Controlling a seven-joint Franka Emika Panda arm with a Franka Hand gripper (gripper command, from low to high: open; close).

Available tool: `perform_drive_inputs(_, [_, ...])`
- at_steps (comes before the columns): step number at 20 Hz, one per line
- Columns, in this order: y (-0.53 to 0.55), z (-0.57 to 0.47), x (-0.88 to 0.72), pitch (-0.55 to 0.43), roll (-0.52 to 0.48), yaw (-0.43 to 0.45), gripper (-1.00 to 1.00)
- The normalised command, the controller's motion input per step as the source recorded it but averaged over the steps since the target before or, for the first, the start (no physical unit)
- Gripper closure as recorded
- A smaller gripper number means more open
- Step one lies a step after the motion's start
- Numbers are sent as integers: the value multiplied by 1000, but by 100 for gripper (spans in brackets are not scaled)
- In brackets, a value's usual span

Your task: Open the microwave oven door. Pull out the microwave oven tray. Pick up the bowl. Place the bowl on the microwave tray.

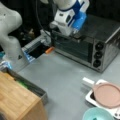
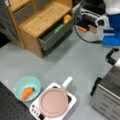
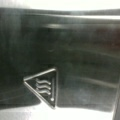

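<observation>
The silver microwave oven [image 1: 100, 37] stands at a front view's upper right, and its corner [image 2: 107, 97] shows at a front view's lower right. Its dark glass door [image 1: 72, 48] stands upright against the oven front. My gripper [image 1: 76, 34] hangs at the door's top edge, over the oven's front left. The wrist view shows only the oven's metal top [image 3: 75, 62] with a hot-surface triangle, and no fingers. The tray is hidden. The teal bowl [image 1: 96, 115] [image 2: 27, 88] sits on the table far from the gripper, with a small carrot inside.
A pink pan [image 1: 107, 95] [image 2: 53, 102] lies on a white induction cooktop [image 2: 71, 98] beside the bowl. A wooden cabinet [image 1: 17, 100] [image 2: 42, 20] has an open grey drawer [image 2: 53, 35]. An orange object [image 1: 49, 50] lies left of the oven. The arm's base [image 1: 11, 45] stands at left.
</observation>
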Motion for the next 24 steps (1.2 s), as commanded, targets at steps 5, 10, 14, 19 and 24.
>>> perform_drive_inputs(5, [-22,-208,-157,-131,361,-106,-100])
perform_drive_inputs(10, [-92,-272,-176,-180,306,-69,-100])
perform_drive_inputs(14, [-140,-266,-177,-167,218,-66,-100])
perform_drive_inputs(19, [-105,-285,-150,-173,187,-84,-100])
perform_drive_inputs(24, [-115,-261,-127,-159,188,-79,-100])
